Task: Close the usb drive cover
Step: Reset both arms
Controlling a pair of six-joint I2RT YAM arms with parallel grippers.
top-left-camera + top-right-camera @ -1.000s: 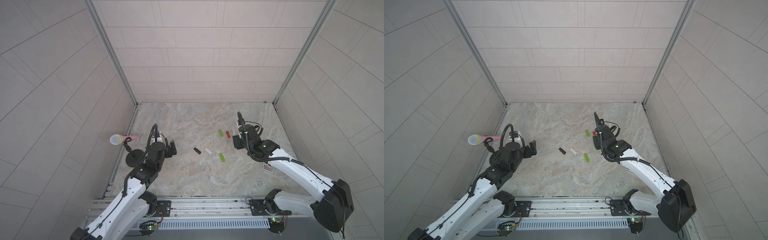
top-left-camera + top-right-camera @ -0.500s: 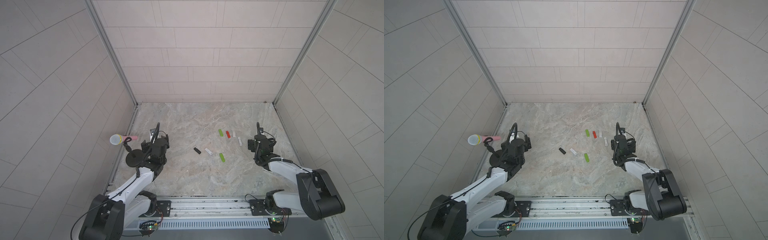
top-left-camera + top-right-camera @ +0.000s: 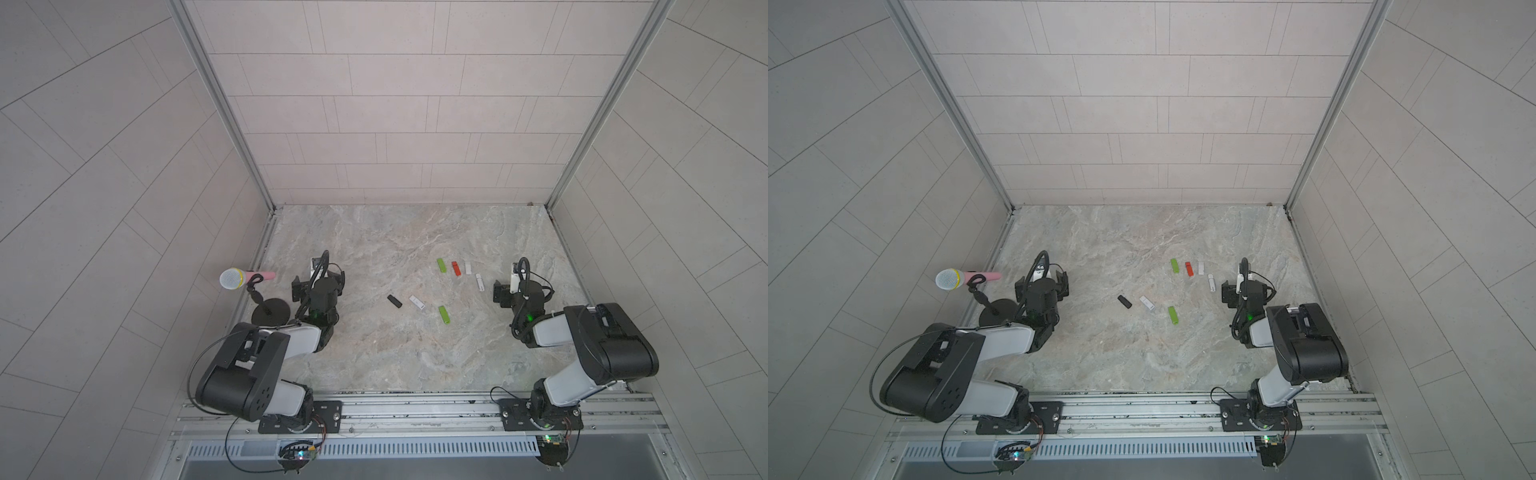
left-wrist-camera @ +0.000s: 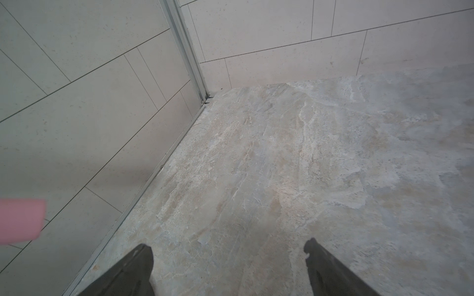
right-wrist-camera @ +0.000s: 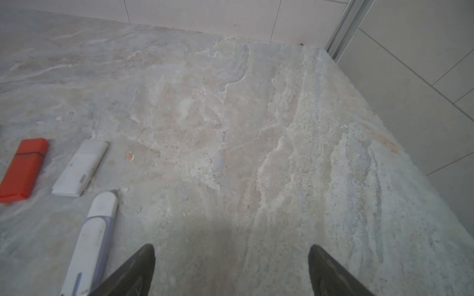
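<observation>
Across the floor of the tiled booth, a grey-beige marbled stone tabletop (image 3: 374, 357). Folded low at its near left corner, the black-and-white left arm (image 3: 249, 365), its left gripper (image 4: 228, 246) spread wide over bare stone, gripping nothing. On the near right, the right gripper (image 5: 232, 246), likewise parted and empty. By the left wall, a silver-headed, pink-handled microphone on a black stand (image 3: 245, 277).

Then the small things. In a loose row to the left of the right gripper: a lime-green plastic usb drive (image 3: 441, 266), an orange-red rectangular usb drive (image 5: 24, 169), a flat white usb drive (image 5: 80, 167) and, just beside the right fingertips, a long white usb drive with lilac trim (image 5: 93, 238); all seemingly capped. Mid-table, well apart from both grippers: a short black plastic piece (image 3: 394, 301), a white usb drive with a silvery end (image 3: 417, 302), a second lime-green usb drive (image 3: 444, 314). Likeliest task piece: the one with the silvery end, probably uncovered, the black piece possibly a loose cap; too small to tell.

Risks from here: clipping the lilac-trimmed drive with the near right finger on a sideways swing, scattering the row. Skidding light plastic across smooth stone instead of pinching it. Pushing a cap on crooked, jamming it or popping the drive out of a one-sided hold. Catching the microphone stand with the left elbow.
</observation>
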